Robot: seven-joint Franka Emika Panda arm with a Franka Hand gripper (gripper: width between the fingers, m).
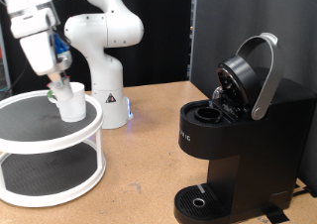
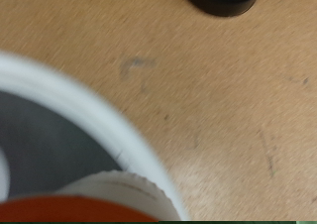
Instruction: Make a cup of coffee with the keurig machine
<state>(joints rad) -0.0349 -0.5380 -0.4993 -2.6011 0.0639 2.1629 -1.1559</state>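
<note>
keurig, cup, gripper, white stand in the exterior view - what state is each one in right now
keurig machine: lid raised, pod chamber open, nothing on its round drip base.
cup: upright on the top tier of the stand, not at the machine.
gripper: down at the cup's rim; open or shut not visible.
white two-tier stand: upright on the table, lower tier showing nothing on it.

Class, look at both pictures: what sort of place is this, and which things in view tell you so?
Probably a robotics lab set up as a mock kitchen corner. A white robot arm is mounted on a wooden table, black curtains screen the background, and a keurig machine stands with its lid open beside a white two-tier stand.
</note>
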